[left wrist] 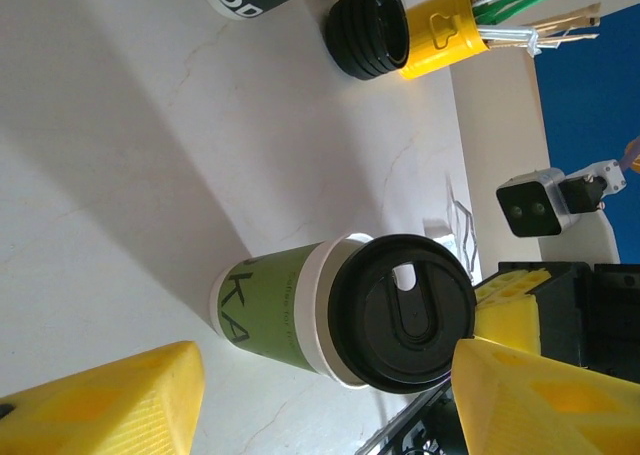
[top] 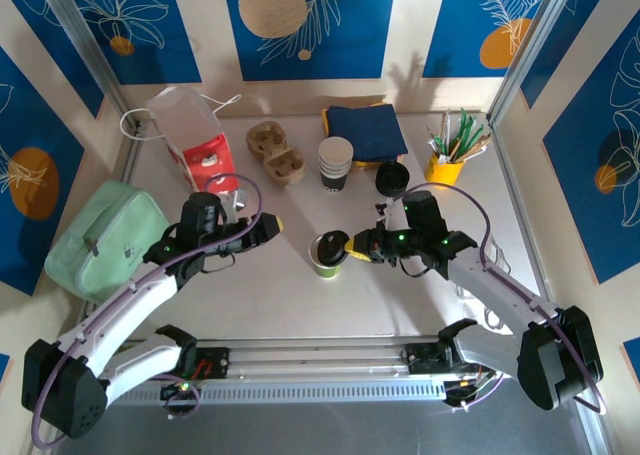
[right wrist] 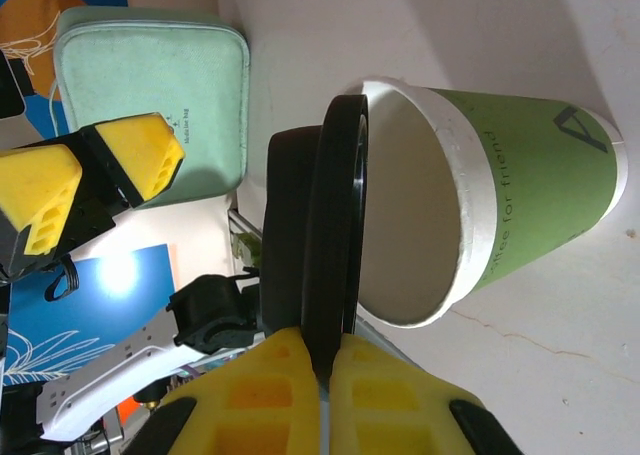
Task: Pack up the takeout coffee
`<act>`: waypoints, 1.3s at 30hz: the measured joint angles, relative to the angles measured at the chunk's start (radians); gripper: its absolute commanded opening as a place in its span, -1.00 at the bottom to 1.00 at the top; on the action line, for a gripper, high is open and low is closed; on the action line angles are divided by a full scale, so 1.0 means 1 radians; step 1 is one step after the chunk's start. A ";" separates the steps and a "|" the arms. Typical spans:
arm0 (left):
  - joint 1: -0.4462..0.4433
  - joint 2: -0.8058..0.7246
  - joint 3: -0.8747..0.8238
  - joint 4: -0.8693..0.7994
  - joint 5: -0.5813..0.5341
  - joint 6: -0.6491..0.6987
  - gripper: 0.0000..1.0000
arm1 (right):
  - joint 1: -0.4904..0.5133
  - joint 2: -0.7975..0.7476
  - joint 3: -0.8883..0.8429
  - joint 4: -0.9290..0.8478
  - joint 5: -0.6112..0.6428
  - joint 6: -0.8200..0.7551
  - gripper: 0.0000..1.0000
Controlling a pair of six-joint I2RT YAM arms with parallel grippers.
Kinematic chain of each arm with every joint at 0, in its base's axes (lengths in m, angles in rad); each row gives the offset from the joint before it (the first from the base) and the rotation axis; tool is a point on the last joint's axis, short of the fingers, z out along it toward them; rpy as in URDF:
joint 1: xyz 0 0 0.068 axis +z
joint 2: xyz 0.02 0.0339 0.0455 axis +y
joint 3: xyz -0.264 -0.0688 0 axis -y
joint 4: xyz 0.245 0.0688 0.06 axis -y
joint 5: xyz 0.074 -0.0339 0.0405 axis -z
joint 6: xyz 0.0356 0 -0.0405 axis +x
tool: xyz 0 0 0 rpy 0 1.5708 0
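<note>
The takeout coffee (top: 325, 263) is a lime-green paper cup (left wrist: 272, 310) standing at mid-table. My right gripper (top: 352, 245) is shut on the edge of its black lid (right wrist: 335, 225). The lid (left wrist: 400, 310) is tilted against the cup's white rim, and the right wrist view shows the cup (right wrist: 530, 195) still open and empty inside. My right gripper (right wrist: 325, 360) pinches the lid from the cup's right side. My left gripper (top: 268, 225) hangs open a little to the cup's left, its yellow fingers (left wrist: 130, 400) apart and holding nothing. Its jaws (left wrist: 325, 400) point toward the cup.
Along the back stand a paper bag (top: 190, 135), a cardboard cup carrier (top: 275, 153), a stack of lidless cups (top: 335, 162), blue napkins (top: 365, 130), a stack of black lids (top: 392, 178) and a yellow stirrer holder (top: 445, 165). A mint-green bag (top: 105, 237) lies at the left.
</note>
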 measured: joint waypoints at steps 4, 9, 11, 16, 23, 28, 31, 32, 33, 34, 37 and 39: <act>-0.005 0.003 0.000 0.000 0.000 0.000 0.33 | 0.000 0.005 -0.003 0.004 0.003 0.000 -0.79; -0.008 0.004 0.000 0.000 0.000 0.000 0.33 | 0.000 0.009 -0.004 0.003 0.003 -0.001 -0.68; -0.009 0.006 0.000 0.001 0.000 0.000 0.33 | 0.000 0.015 -0.005 0.002 0.003 -0.005 -0.58; -0.015 0.010 0.000 0.001 -0.001 0.000 0.33 | -0.001 0.021 -0.014 0.000 0.011 -0.011 -0.43; -0.016 0.010 0.000 0.004 -0.001 0.000 0.33 | -0.001 0.023 -0.015 -0.006 0.023 -0.012 -0.35; -0.017 0.011 0.000 0.004 -0.001 0.000 0.33 | -0.001 0.026 -0.015 -0.012 0.028 -0.016 -0.28; -0.018 0.011 0.000 0.005 -0.001 0.000 0.33 | -0.001 0.035 -0.015 -0.012 0.030 -0.019 -0.28; -0.018 0.013 0.000 0.005 -0.001 0.000 0.33 | 0.000 0.039 -0.015 -0.012 0.031 -0.019 -0.28; -0.018 0.016 0.000 0.007 -0.001 0.000 0.33 | 0.000 0.042 -0.015 -0.012 0.031 -0.020 -0.28; -0.018 0.019 0.000 0.008 -0.001 0.000 0.32 | 0.000 0.045 -0.015 -0.012 0.034 -0.020 -0.28; -0.018 0.026 0.000 0.008 -0.001 0.000 0.32 | 0.010 0.051 -0.015 -0.013 0.041 -0.027 -0.25; -0.018 0.027 0.000 0.008 -0.001 -0.001 0.32 | 0.018 0.055 -0.014 -0.018 0.052 -0.034 -0.20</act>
